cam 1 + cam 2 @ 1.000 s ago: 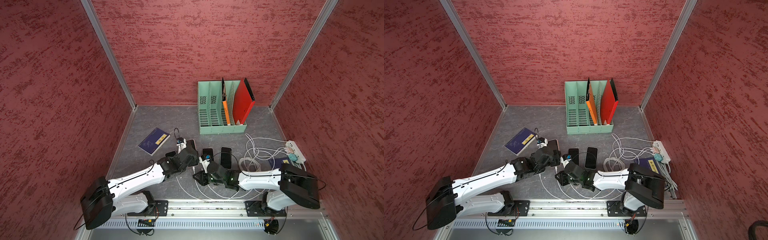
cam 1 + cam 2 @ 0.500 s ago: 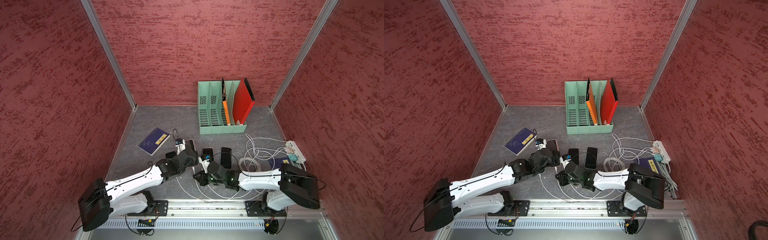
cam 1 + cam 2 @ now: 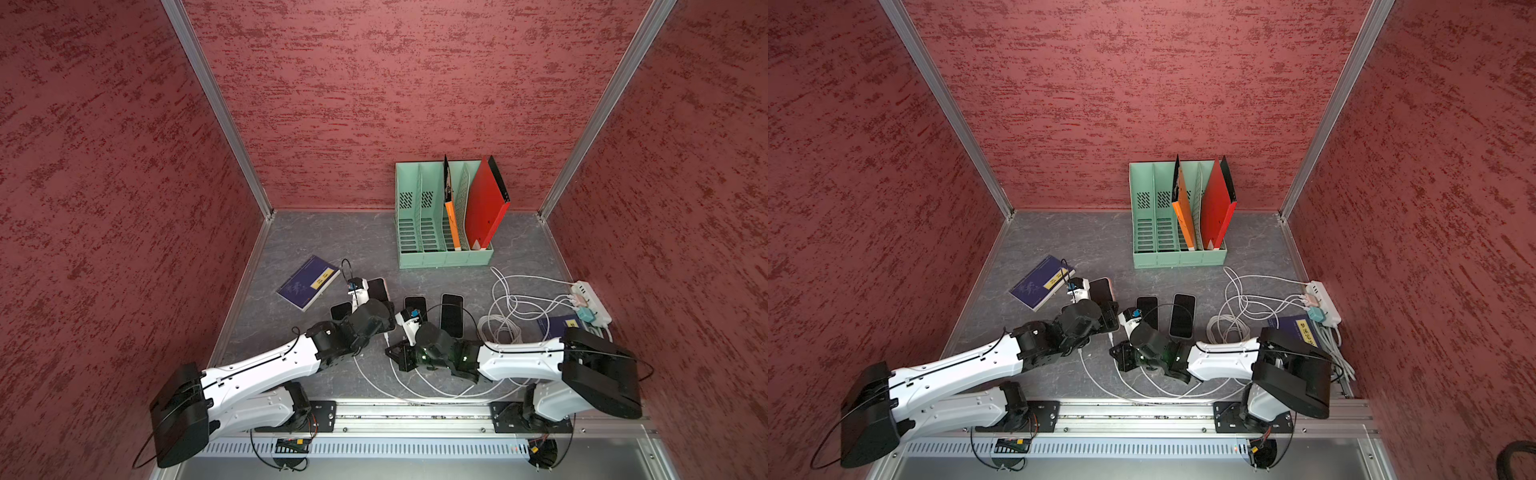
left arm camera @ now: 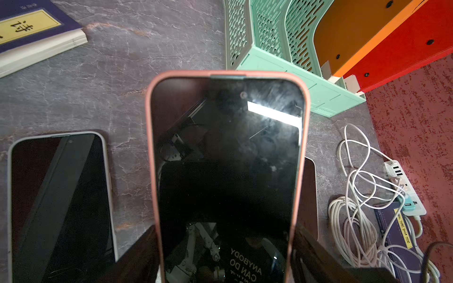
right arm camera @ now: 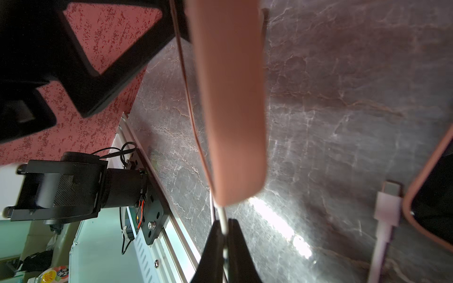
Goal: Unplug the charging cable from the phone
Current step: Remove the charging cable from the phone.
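Observation:
A phone point(image 4: 225, 159) in a pink case, screen dark, sits between the fingers point(image 4: 139, 257) of my left gripper point(image 4: 225, 245), which is shut on its sides. The phone is raised off the grey table. In both top views the phone point(image 3: 379, 290) point(image 3: 1102, 291) pokes out beyond the left gripper point(image 3: 376, 316). A white charging cable point(image 5: 223, 218) leaves the phone's near end point(image 5: 230, 122). My right gripper point(image 5: 224, 223) is shut on that cable just below the phone. In a top view the right gripper point(image 3: 397, 355) is low over the table.
Other dark phones lie flat nearby point(image 3: 415, 305) point(image 3: 452, 313) point(image 4: 58, 196). One pink-cased phone has a loose white plug point(image 5: 388, 203) beside it. A green file rack point(image 3: 440, 224) with folders stands at the back. A blue book point(image 3: 307, 282), coiled cables point(image 3: 507, 324) and a power strip point(image 3: 590, 301) flank the phones.
My right gripper's jaws have closed onto the white cable. The left arm has shifted slightly with the phone still in its grip.

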Controlling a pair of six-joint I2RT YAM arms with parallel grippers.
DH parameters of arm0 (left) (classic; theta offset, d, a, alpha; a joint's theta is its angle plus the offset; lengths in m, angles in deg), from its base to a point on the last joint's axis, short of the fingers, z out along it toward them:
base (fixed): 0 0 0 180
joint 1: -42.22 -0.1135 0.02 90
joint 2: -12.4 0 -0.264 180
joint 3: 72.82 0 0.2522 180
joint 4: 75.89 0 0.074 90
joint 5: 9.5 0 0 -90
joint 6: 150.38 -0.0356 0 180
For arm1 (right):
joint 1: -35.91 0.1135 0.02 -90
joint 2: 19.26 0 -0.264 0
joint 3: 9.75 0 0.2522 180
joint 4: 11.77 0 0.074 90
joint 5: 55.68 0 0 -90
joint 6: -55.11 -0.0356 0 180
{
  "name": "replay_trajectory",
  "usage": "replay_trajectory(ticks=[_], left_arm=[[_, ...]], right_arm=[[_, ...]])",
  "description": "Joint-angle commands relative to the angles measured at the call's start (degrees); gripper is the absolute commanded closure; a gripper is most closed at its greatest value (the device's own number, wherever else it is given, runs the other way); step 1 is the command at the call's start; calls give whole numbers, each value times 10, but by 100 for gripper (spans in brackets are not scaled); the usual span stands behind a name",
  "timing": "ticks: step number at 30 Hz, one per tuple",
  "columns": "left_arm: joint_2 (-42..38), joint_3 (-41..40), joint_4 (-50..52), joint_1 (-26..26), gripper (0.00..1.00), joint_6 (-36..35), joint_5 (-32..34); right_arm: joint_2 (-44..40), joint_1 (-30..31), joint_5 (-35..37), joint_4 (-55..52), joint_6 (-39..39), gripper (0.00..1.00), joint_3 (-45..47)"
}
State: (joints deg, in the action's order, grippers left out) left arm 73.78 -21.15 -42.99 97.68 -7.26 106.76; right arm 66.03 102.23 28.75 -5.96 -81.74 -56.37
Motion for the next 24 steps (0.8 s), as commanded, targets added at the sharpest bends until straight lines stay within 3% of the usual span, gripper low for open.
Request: replay_trajectory(ticks=[1,24], left_arm=[[-17,6,-44,4,100,-3,27],[-32,11,-57,26,100,-2,86]], right_arm=[[-2,1,-5,3,11,100,0],[14,9,-8,-23,33,100,-13]])
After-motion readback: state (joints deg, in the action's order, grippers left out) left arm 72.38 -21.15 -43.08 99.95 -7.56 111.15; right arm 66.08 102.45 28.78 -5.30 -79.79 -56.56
